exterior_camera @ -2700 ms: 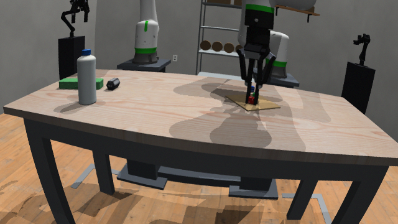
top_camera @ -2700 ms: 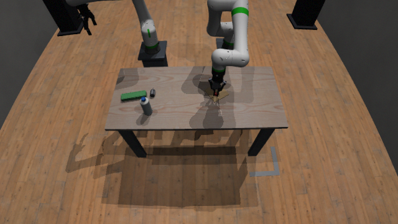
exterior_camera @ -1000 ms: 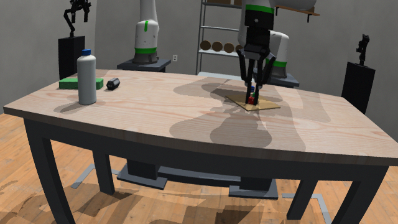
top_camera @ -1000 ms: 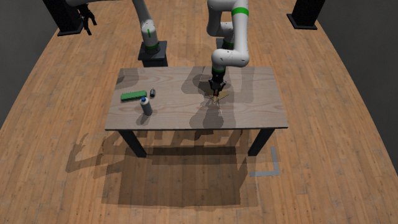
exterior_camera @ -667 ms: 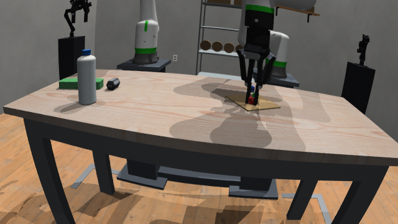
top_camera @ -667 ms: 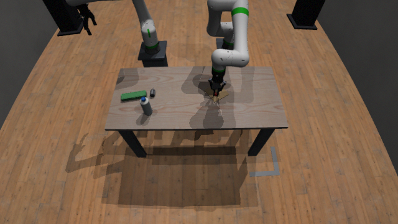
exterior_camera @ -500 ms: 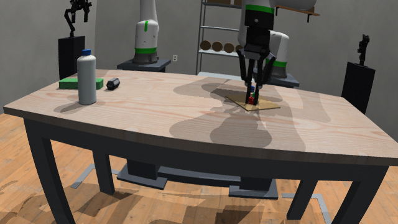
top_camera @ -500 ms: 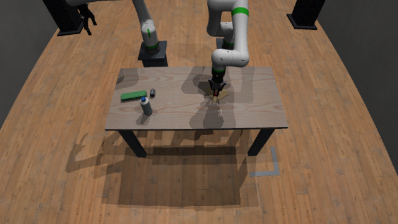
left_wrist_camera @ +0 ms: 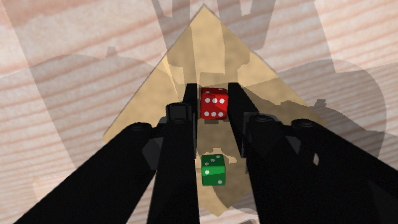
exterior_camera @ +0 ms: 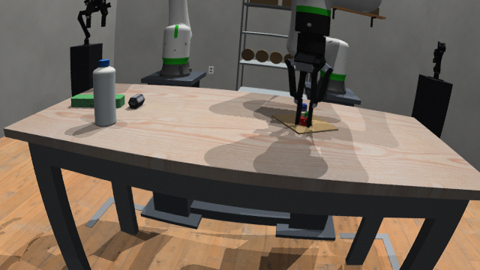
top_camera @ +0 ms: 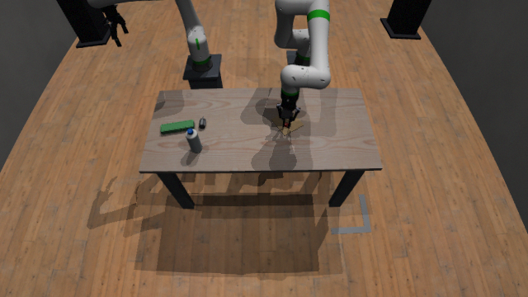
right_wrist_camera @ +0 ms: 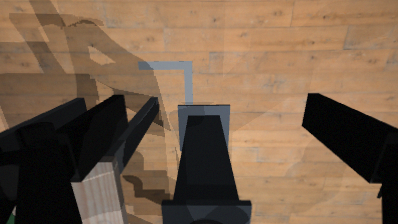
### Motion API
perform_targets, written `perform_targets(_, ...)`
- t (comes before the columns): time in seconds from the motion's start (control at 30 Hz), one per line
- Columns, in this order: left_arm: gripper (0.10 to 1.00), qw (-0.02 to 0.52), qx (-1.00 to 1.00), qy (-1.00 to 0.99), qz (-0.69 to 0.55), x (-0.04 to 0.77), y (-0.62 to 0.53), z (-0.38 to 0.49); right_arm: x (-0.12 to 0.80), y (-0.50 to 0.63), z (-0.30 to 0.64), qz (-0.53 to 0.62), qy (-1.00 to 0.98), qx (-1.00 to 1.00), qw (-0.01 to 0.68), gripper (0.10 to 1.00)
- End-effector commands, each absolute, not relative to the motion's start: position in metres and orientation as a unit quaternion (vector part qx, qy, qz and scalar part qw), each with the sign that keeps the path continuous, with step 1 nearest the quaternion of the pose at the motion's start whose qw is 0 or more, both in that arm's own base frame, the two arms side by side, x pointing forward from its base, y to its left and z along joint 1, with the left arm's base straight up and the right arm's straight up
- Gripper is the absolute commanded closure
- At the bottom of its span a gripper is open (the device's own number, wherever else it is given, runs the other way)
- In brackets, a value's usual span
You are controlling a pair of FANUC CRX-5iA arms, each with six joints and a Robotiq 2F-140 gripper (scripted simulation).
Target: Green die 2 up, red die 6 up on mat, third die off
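Wooden table [top_camera: 231, 153] [exterior_camera: 169, 150] [left_wrist_camera: 30, 110] reaches closest to the exterior camera with its front edge; toward its left end stands the upright grey bottle [top_camera: 194, 142] [exterior_camera: 105, 95], blue cap on top. Behind it, nearer the back left corner, lies the long green block [top_camera: 177, 126] [exterior_camera: 80, 100], a small dark faceted piece [top_camera: 202, 123] [exterior_camera: 136, 100] just to its right. Right of the table's middle, well in from both long edges, the tan mat [top_camera: 297, 125] [exterior_camera: 324, 127] [left_wrist_camera: 205, 40] has one corner toward the front edge. Over it, the left gripper [top_camera: 287, 124] [exterior_camera: 303, 124] [left_wrist_camera: 212, 99] points down, its fingers drawn close either side of the red die [top_camera: 286, 124] [exterior_camera: 303, 121] [left_wrist_camera: 214, 104]; a sliver of gap shows at one finger, so it isn't pinching. Six pips face the wrist camera. The green die [exterior_camera: 306, 114] [left_wrist_camera: 213, 170] sits over the mat on the back-edge side; the blue die [exterior_camera: 304, 107] is farther back. Beyond the back left corner, off the table, the right gripper [top_camera: 123, 38] [exterior_camera: 95, 22] [right_wrist_camera: 214, 110] is spread wide, nothing between its fingers.
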State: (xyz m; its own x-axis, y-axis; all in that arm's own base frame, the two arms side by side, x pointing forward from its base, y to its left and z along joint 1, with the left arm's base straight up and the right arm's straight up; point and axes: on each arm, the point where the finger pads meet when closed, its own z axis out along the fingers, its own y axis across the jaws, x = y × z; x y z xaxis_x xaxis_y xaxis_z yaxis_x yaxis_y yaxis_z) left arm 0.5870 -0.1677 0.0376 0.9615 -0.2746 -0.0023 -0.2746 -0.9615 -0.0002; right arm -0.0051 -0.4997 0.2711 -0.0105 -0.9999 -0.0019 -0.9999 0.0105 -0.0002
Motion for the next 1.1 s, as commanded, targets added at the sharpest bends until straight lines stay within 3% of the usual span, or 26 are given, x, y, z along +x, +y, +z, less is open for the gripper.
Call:
perform_targets(0.0, 0.829, 0.0, -0.99, 0.139, 0.0, 0.588, -0.168, 0.039, -0.005, -0.5, 0.272, 0.0, 0.711, -0.703, 0.0, 0.098)
perform_targets(0.6, 0.807, 0.0, -0.99, 0.139, 0.0, 0.588, -0.168, 0.042, -0.005, -0.5, 0.272, 0.0, 0.711, -0.703, 0.0, 0.098)
perform_targets(1.07, 0.807, 0.0, -0.99, 0.139, 0.0, 0.588, -0.168, 0.096, -0.005, -0.5, 0.272, 0.0, 0.711, -0.703, 0.0, 0.098)
